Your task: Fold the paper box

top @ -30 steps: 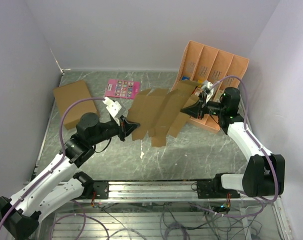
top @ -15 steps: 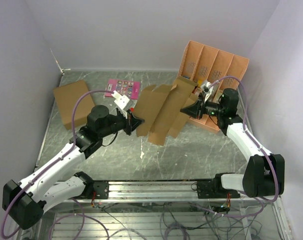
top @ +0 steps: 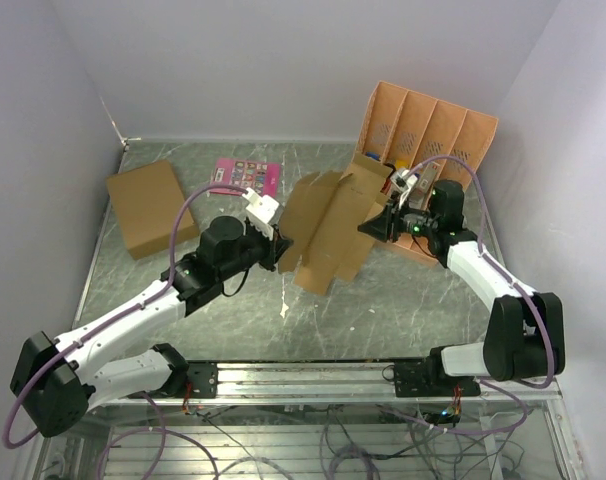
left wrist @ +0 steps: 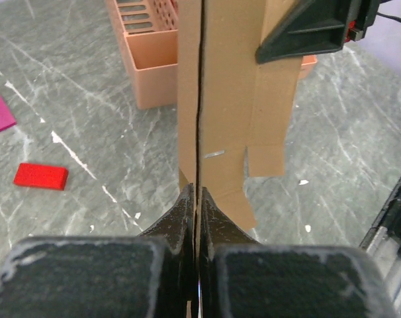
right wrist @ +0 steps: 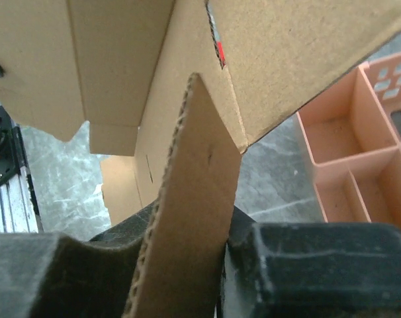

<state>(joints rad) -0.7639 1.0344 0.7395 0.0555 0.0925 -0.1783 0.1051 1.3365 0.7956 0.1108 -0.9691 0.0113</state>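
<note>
The paper box (top: 328, 225), a creased brown cut-out sheet with tab flaps, hangs above the middle of the table, folded up between both arms. My left gripper (top: 281, 250) is shut on its left edge. In the left wrist view the thin sheet (left wrist: 220, 99) runs edge-on out of the pinched jaws of that gripper (left wrist: 197, 192). My right gripper (top: 375, 226) is opening around a flap on the sheet's right side. In the right wrist view that corrugated flap (right wrist: 194, 185) fills the gap between the right gripper's (right wrist: 187, 228) jaws. The rest of the sheet (right wrist: 121, 66) spreads above.
A peach divided organiser (top: 433, 130) stands at the back right, just behind the right gripper. At the back left lies a larger brown cardboard box (top: 143, 205), with a pink card (top: 245, 177) beside it. A small red block (left wrist: 40, 176) lies on the marble table.
My left arm has swung right and forward with the sheet's left edge. The sheet has gone from spread wide to bunched into a narrower, steeper fold. The right gripper moved down.
</note>
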